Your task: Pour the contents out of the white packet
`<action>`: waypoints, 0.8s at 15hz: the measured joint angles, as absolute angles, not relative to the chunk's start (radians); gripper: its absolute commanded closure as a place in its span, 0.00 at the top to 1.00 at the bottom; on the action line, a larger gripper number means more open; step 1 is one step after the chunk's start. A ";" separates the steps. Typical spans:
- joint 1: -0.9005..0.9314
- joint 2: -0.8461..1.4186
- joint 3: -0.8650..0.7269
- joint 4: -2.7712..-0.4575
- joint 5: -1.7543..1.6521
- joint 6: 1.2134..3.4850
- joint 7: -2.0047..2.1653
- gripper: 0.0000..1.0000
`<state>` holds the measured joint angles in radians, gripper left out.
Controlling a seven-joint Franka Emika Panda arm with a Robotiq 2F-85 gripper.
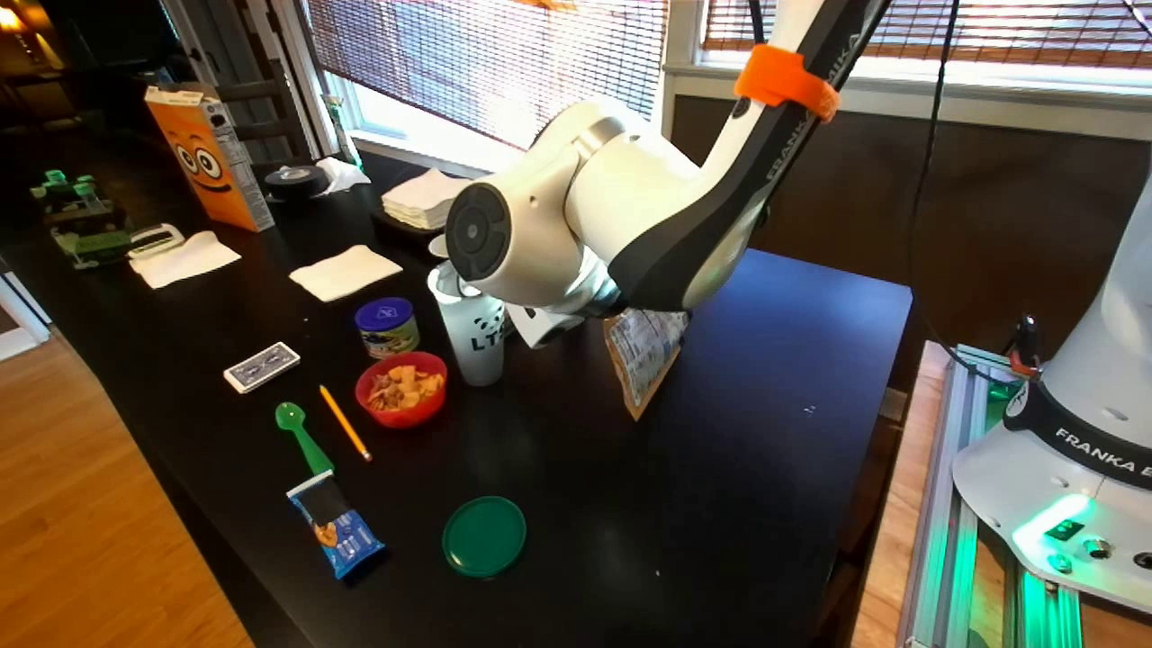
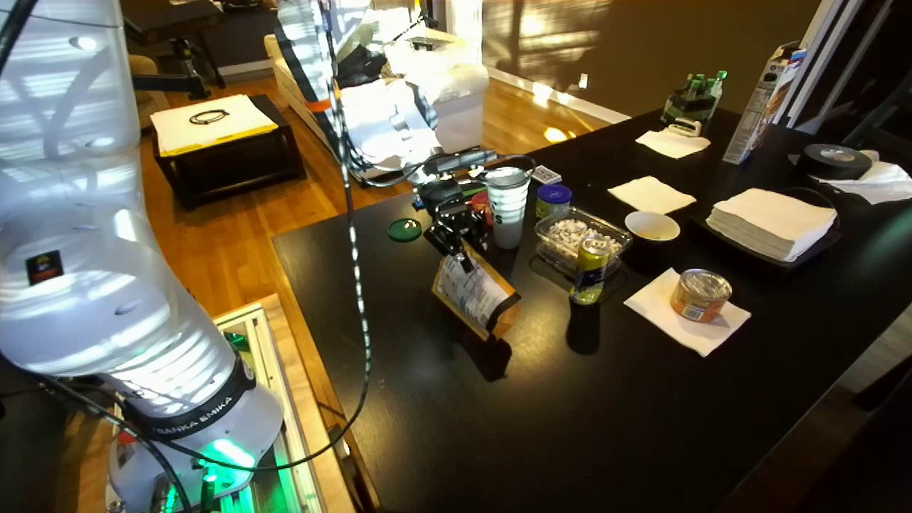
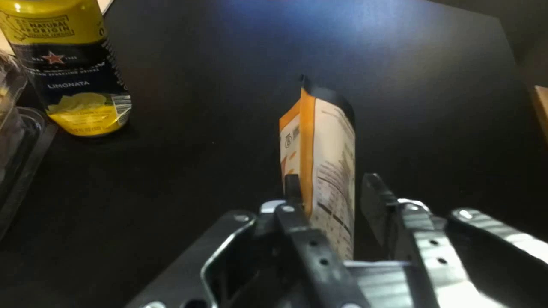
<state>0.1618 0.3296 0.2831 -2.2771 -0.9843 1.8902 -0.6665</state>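
In a sunlit room with woven blinds [image 1: 504, 54] and a wooden floor [image 1: 99, 486], laid out along a dark worktop [image 2: 570, 427]. Between the opening fingers of the black hand [image 3: 333, 188], well in from the robot-end edge: the orange-bordered white packet [image 2: 470, 288], tilted, one corner down, with its shadow [image 2: 495, 362] just beside; hard to tell whether touching the worktop. Near the hand, an upright white cup [image 1: 479, 342] with a panda face; next to it, a red bowl [image 1: 407, 420] of orange and brown snack pieces [image 1: 405, 387] and a blue-lidded tub [image 1: 387, 328]. Toward the window edge, a clear plastic tray [image 2: 554, 254] of white pieces [image 2: 573, 231], and just beside it an upright yellow-and-blue Limonata can [image 2: 591, 271]; farther along, a squat tin [image 2: 702, 296] on a napkin [image 2: 659, 308]. Toward the floor-side edge, a yellow pencil [image 1: 345, 423], a green spoon [image 1: 306, 441] with its handle end at a blue snack packet [image 1: 337, 526], and a pack of playing cards [image 1: 262, 366]. Near the corner of the robot-end and floor-side edges, a round green lid [image 1: 484, 537]. Toward the far end, a small white bowl [image 2: 652, 226], a napkin stack [image 2: 773, 217], a black tape roll [image 2: 833, 162], an orange cereal box [image 1: 211, 157], and a carrier [image 2: 687, 110] of green-capped bottles [image 2: 717, 87].
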 measured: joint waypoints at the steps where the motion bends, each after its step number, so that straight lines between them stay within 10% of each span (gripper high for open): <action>1: 0.162 0.325 0.282 -2.283 -0.984 1.896 -0.666 0.81; 4: 0.162 0.312 0.276 -2.302 -0.986 1.920 -0.666 0.90; 5: 0.162 0.307 0.273 -2.308 -0.987 1.927 -0.666 0.57; 7: 0.162 0.298 0.267 -2.324 -0.993 1.946 -0.661 0.60; 12: 0.162 0.272 0.250 -2.365 -1.006 1.979 -0.648 0.24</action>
